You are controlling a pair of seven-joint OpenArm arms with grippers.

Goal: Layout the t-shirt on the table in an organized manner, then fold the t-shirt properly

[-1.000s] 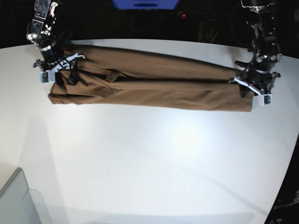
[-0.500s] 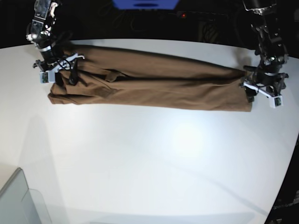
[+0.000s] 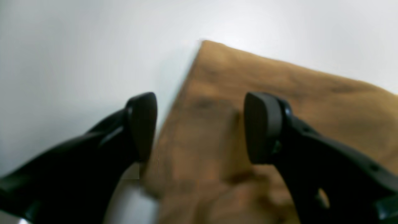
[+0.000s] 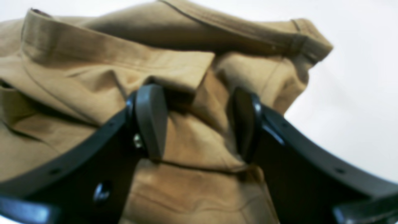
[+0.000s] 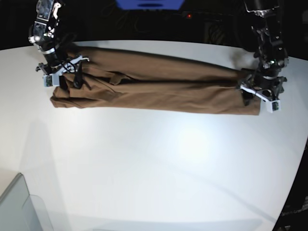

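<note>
The brown t-shirt (image 5: 154, 89) lies as a long narrow folded band across the far part of the white table (image 5: 168, 168). At the band's right end hangs my left gripper (image 5: 255, 98). In the left wrist view this gripper (image 3: 200, 124) is open, its fingers (image 3: 141, 124) straddling the edge of the t-shirt (image 3: 279, 93) close to a corner. My right gripper (image 5: 67, 79) sits on the band's left end. Seen from the right wrist, that gripper (image 4: 197, 124) is open, with a bunched ridge of t-shirt (image 4: 77, 71) and a sleeve hem between and beyond its fingers.
A grey translucent bin corner (image 5: 19, 207) stands at the near left. The table's curved edge (image 5: 301, 159) runs down the right side, close to my left arm. Dark background and a blue object (image 5: 149, 4) lie beyond the far edge.
My left gripper's jaws spread apart; it swung out past the shirt's right end, then came back over it. The right gripper stayed on the left end. The shirt kept its shape.
</note>
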